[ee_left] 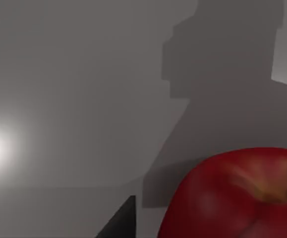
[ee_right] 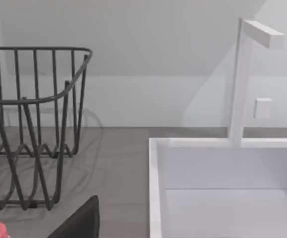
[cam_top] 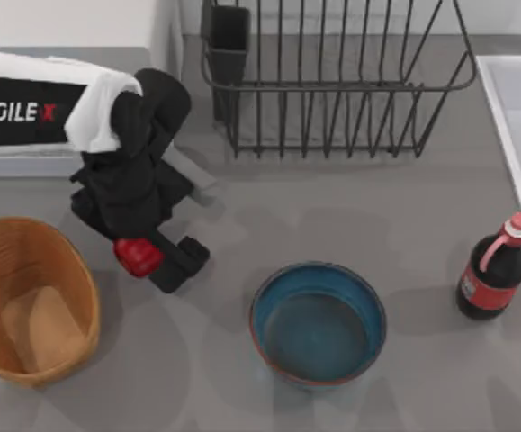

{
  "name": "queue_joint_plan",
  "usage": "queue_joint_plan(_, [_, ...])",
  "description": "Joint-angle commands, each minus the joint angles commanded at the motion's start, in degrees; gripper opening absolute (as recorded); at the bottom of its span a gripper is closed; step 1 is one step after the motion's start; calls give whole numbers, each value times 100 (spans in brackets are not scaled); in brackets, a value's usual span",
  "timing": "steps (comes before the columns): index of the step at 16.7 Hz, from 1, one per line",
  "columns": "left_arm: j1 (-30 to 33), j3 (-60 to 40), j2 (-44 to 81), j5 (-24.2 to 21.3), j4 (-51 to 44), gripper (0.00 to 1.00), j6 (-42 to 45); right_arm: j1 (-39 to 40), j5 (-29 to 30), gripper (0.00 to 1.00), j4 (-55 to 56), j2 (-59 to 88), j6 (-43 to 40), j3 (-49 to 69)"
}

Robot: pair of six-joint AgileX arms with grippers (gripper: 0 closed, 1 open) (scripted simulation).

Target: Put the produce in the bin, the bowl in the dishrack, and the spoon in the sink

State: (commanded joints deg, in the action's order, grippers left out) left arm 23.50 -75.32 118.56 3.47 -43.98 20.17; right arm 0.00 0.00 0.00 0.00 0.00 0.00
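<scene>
Jaws of the left gripper point(cam_top: 157, 261) are at the apple point(cam_top: 138, 256) beside the bin point(cam_top: 71, 270) — nothing is placed yet, the bowl point(cam_top: 318, 322) sitting untouched.

The left arm point(cam_top: 107, 108) wore a white shell bearing a black panel with white AGILEX lettering and a red X. Its wrist and left gripper point(cam_top: 157, 256) were matte black, with blocky fingers.

A rendered kitchen counter: a white sink point(ee_right: 222, 168) with tap point(ee_right: 245, 74) and a wire dishrack point(cam_top: 332, 81) (both against the wall).
</scene>
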Motion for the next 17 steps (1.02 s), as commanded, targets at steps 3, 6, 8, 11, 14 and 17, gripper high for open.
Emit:
queue_joint_plan(3, [0,0,0,0,0,32,0,0,0,100,0,0,0,0])
queue_joint_plan(6, [0,0,0,0,0,10,0,0,0,100,0,0,0,0])
queue_joint_plan(8, [0,0,0,0,0,0,0,0,0,100,0,0,0,0])
queue_joint_plan(11, [0,0,0,0,0,0,0,0,0,100,0,0,0,0])
queue_joint_plan(14, [0,0,0,0,0,0,0,0,0,100,0,0,0,0])
queue_joint_plan(17, [49,-13,-110,-222,-99,0,-113,0,0,100,0,0,0,0])
